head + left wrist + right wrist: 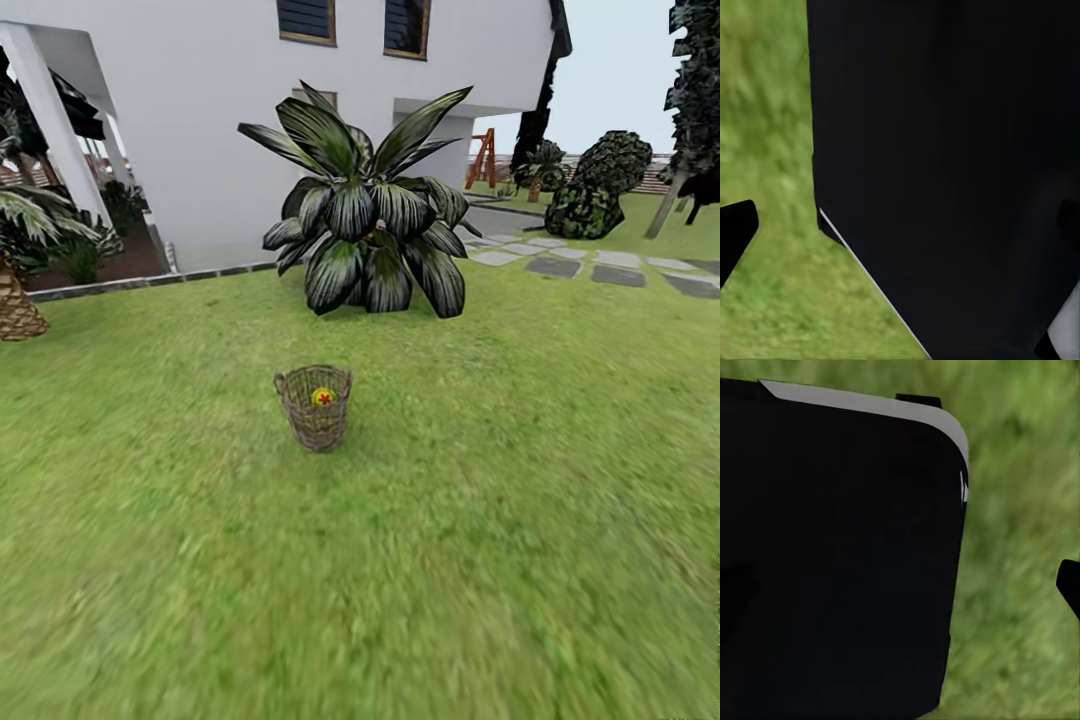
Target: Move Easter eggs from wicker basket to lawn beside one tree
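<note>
The wicker basket (pixel 314 407) stands upright on the lawn (pixel 500 480), a few steps ahead in the head view. Through its open top I see one yellow Easter egg (pixel 322 397) with a red mark; any other eggs are hidden by the weave. A pale-trunked tree is in view. In the left wrist view a dark fingertip (pixel 735 234) pokes in over grass beside my black body (pixel 945 172). In the right wrist view another dark fingertip (pixel 1069 585) hangs over grass next to the same black body (pixel 832 555). Neither gripper's jaws show enough to tell their state.
A big dark broad-leaved plant (pixel 368 225) grows behind the basket, in front of the white house (pixel 200 100). Grey stepping stones (pixel 590 265) run off to the right toward bushes (pixel 598 185). A short palm's scaly trunk (pixel 15 300) stands at the left edge.
</note>
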Available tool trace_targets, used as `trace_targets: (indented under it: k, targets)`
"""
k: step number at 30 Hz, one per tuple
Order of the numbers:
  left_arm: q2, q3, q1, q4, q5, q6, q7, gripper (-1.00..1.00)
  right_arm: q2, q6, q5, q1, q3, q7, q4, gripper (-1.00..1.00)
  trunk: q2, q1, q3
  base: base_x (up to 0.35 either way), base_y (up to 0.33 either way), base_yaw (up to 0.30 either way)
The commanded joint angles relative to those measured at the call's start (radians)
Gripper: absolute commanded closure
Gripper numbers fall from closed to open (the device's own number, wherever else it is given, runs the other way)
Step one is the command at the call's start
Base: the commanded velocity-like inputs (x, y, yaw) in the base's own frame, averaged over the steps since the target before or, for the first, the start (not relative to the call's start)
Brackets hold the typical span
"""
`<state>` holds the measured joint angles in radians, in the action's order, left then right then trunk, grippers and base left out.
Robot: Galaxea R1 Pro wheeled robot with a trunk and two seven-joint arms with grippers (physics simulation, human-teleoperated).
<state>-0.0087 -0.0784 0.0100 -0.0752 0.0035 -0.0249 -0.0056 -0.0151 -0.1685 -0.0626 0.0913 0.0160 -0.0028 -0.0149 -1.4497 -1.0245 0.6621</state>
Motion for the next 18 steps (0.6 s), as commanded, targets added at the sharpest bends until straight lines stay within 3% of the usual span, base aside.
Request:
trace_targets:
  k: [1,18]
  targets:
    - [0.0,-0.007,0.001,-0.002,0.0,-0.001,-0.001,-1.0,0.0,-0.003,-0.006,0.001,0.001,0.0,0.001,-1.0,0.0,-0.001,0.001,0.299,0.21,-0.285]
    - [0.0,-0.007,0.001,-0.002,0.0,-0.001,-0.001,-1.0,0.002,-0.003,-0.006,0.001,0.001,0.0,0.001,-1.0,0.0,-0.001,0.001,0.299,0.211,-0.285]
